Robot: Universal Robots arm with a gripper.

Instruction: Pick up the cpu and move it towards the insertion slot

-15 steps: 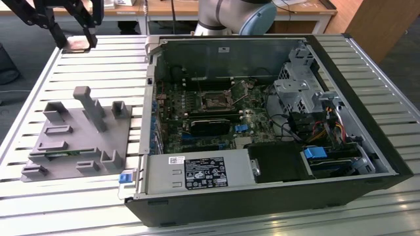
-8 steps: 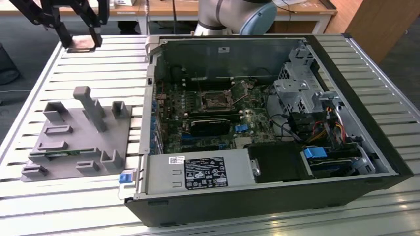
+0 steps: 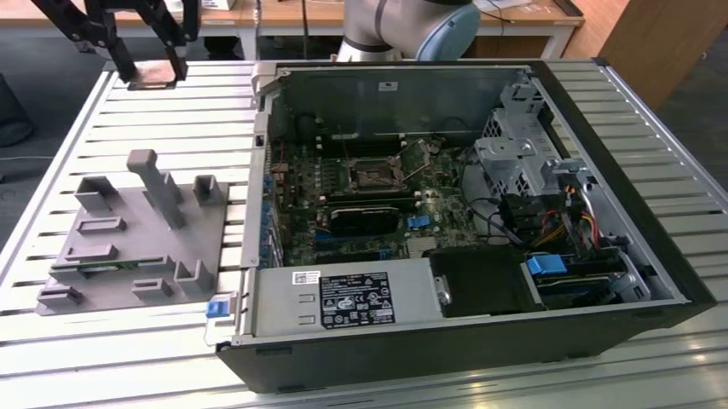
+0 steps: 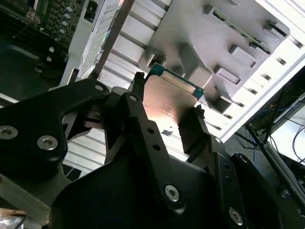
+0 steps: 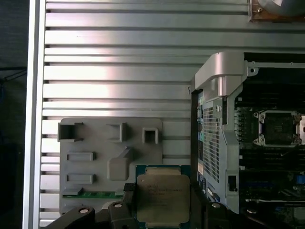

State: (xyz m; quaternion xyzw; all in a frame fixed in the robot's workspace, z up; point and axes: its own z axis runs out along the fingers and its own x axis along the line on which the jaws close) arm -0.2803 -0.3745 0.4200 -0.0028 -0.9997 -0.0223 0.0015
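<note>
Above the surface (image 3: 136, 332), the gripper (image 5: 162, 210) clamps the cpu (image 5: 163, 198), lifted off the fixture (image 5: 109, 157); carrying toward the slot (image 5: 279, 128) calls for level travel.

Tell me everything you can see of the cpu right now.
The cpu is a flat square chip with a dull silvery metal top and a green board edge around it. It is held off the surface between the black jaws of the gripper, which press on two opposite edges. In the first wrist view it hangs over the grey fixture, well short of the insertion slot inside the open computer case.
</note>
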